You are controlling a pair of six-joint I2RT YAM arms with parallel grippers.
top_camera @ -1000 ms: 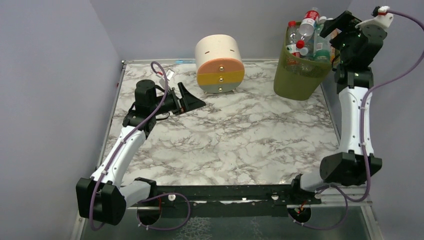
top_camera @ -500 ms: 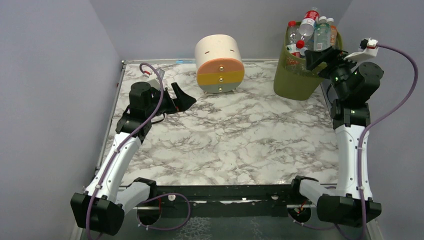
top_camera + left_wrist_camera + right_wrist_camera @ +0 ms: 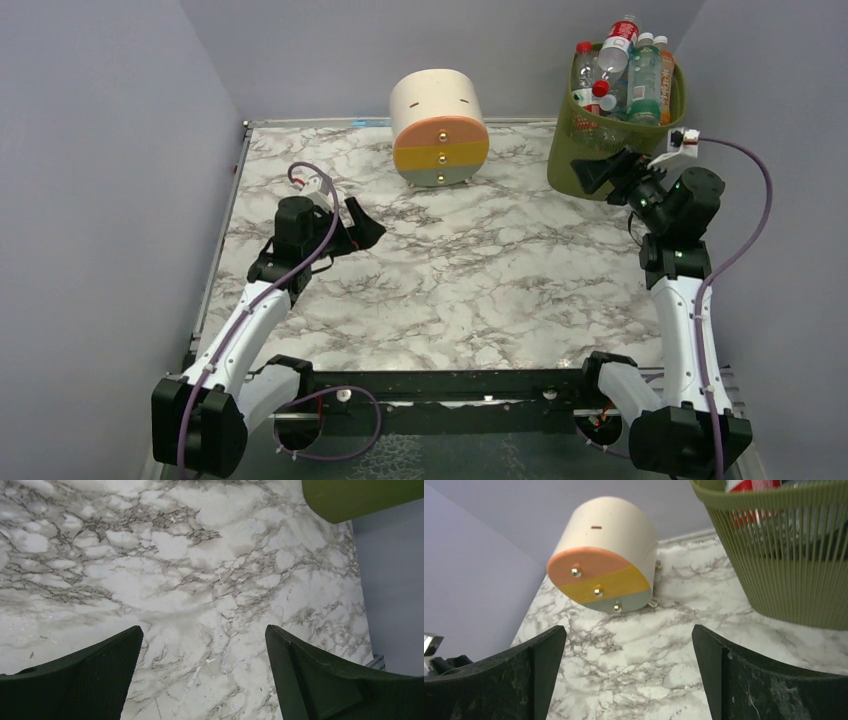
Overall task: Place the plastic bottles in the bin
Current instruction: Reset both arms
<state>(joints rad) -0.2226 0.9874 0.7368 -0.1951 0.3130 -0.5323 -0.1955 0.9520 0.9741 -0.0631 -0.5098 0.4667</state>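
The bin (image 3: 572, 160) is a tall olive-green basket of thin upright plastic ribs, with a rounded-square rim, narrowing toward its foot. It stands at the desk's (image 3: 480, 280) 1 o'clock corner, close to the lilac walls (image 3: 100, 150). All the plastic bottles (image 3: 643, 82) in sight are inside it, heaped above the rim. They are clear and ribbed, with red and green labels and two red caps showing. One at the 3 o'clock side of the heap holds orange liquid. I count about seven, though the lower ones blur behind the ribs, so the number is unsure.

The desk is a smooth white slab veined in grey like marble. At its 12 o'clock edge stands one round drawer unit (image 3: 438, 125), a cream drum with its flat face toward the arms (image 3: 250, 310). That face carries three bands, orange, yellow and pale grey-green, each with one small brass knob (image 3: 597, 591).

The two arms are white-shelled with black joints, and each trails one purple cable (image 3: 745, 230). The left tool (image 3: 365, 228) hangs over the desk at 10 o'clock, its two matte black fingers (image 3: 90, 680) spread wide with only marble between them. The right tool (image 3: 603, 170) is just beside the bin's wall on its 6 o'clock side, also spread wide and holding nothing, pointing toward the drawer unit.
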